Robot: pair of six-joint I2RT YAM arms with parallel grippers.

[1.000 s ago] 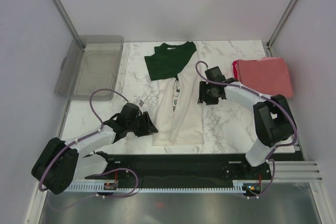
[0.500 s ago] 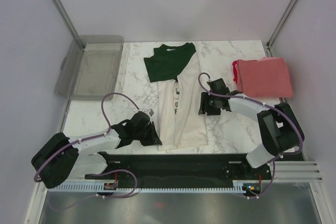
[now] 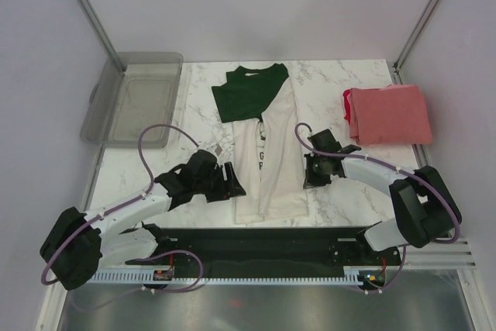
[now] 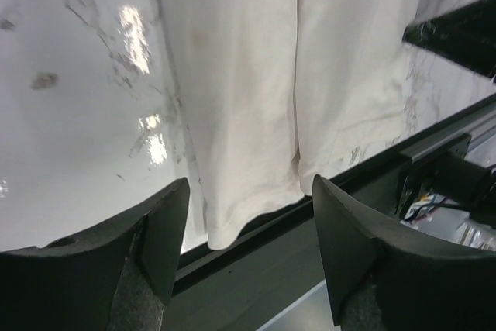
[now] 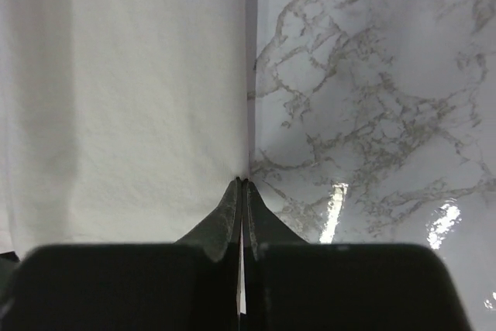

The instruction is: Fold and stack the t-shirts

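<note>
The cream-white t-shirt (image 3: pixel 271 168) with dark green sleeves (image 3: pixel 248 92) lies folded into a long strip in the middle of the marble table. My left gripper (image 3: pixel 235 182) is open beside its lower left edge. In the left wrist view the hem (image 4: pixel 232 215) hangs over the table's front edge between the wide-spread jaws of my left gripper (image 4: pixel 249 187), untouched. My right gripper (image 3: pixel 308 178) is shut at the strip's right edge. In the right wrist view my right gripper's (image 5: pixel 244 182) tips pinch that cloth edge (image 5: pixel 155 114). The coral-red t-shirt (image 3: pixel 389 114) lies folded at the right.
A clear grey plastic bin (image 3: pixel 136 98) stands at the table's left side. The black rail (image 3: pixel 256 239) with both arm bases runs along the near edge, just under the shirt's hem. Metal frame posts (image 3: pixel 89 13) rise at the back corners.
My right gripper slid nearer along the shirt's right edge and shut there. My left gripper moved right to the shirt's lower left edge and now stands open. The lower cloth shifted slightly right.
</note>
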